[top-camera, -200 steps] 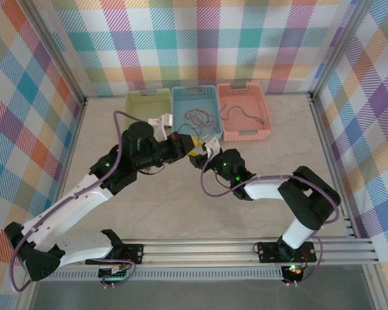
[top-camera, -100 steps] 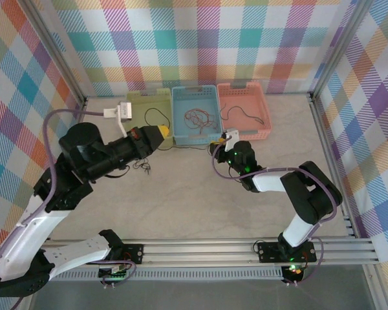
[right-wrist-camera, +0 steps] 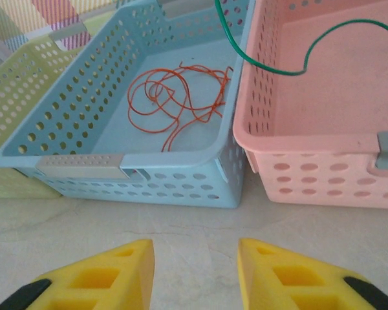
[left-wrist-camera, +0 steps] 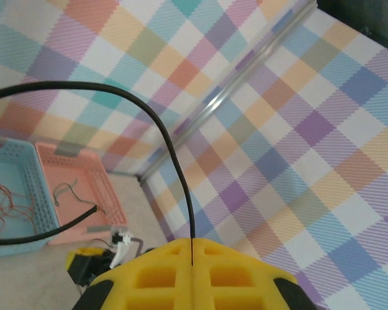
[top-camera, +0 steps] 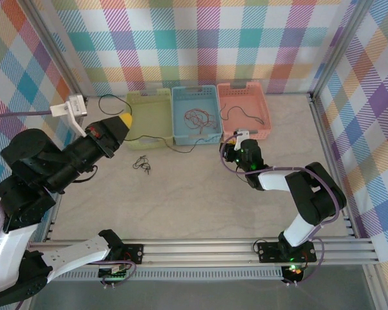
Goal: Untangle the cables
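Left gripper (left-wrist-camera: 191,255), left wrist view: fingers pressed together, black cable (left-wrist-camera: 180,169) pinched at the seam and arced up toward 11 o'clock. Blue basket (left-wrist-camera: 35,194) and pink basket (left-wrist-camera: 84,174) are seen at 9 o'clock, with a second black stretch across them, likely the same cable.

Right wrist view: right gripper (right-wrist-camera: 195,271) is spread, nothing between the fingers. Red-orange cable (right-wrist-camera: 174,97) is coiled in the blue basket at 12 o'clock. Green cable (right-wrist-camera: 271,70) lies in the pink basket at 1 o'clock.

Top view: left gripper is raised at 9 o'clock of the green basket (top-camera: 149,110). Black cable is trailed from it toward 4 o'clock across that basket's front. Its tail hangs in the air, seen over the blue basket's front edge, at 9 o'clock of the right gripper. Long axis is judged roughly 9-to-3, and the right arm is judged nearer the tail. Counted: three baskets, four cables, the fourth a black curl (top-camera: 142,163) on the table at 6 o'clock of the green basket.
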Robot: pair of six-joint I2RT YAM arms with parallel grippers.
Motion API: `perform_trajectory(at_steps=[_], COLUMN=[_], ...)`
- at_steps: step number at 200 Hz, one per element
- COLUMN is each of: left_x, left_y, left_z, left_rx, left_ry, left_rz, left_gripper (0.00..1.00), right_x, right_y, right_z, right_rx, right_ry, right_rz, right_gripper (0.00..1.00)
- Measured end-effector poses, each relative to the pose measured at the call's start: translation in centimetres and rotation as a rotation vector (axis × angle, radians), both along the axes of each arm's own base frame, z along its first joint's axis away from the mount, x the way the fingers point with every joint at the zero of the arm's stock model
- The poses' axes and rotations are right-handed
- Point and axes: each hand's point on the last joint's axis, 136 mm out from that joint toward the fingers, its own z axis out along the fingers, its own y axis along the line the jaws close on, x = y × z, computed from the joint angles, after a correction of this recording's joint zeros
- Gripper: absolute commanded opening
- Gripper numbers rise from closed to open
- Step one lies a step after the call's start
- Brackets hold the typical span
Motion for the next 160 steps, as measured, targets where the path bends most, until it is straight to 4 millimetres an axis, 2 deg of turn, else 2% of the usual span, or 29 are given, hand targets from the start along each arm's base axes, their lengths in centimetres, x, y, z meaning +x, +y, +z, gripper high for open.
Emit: perform_trajectory(at_steps=[27, 66, 122, 141, 160], left_x=[0.9, 2.6, 6.5, 8.3, 10.8], left_y=[1.4, 3.0, 1.3, 0.6, 0.9], left_z=[0.9, 2.1, 1.0, 0.7, -0.2], left_rx=[0.043, 0.126, 0.274, 0.315, 0.348], left_ry=[-0.040, -0.101, -0.099, -0.089, -0.067], left_rz=[0.098, 0.241, 0.317, 0.341, 0.392], left_gripper=[0.00, 0.00, 0.00, 0.00, 0.00], right_x=[-0.3, -0.8, -1.8, -2.0, -2.0], right_y=[-0.4, -0.2, 0.4, 0.6, 0.7], right_z=[-0.5, -0.6, -0.8, -0.4, -0.3], right_rx=[-0.019, -0.021, -0.003, 0.014, 0.021], right_ry=[0.030, 0.051, 0.073, 0.069, 0.069], right_rz=[-0.009, 0.009, 0.060, 0.073, 0.079], right_gripper=[0.46, 0.48, 0.50, 0.50, 0.50])
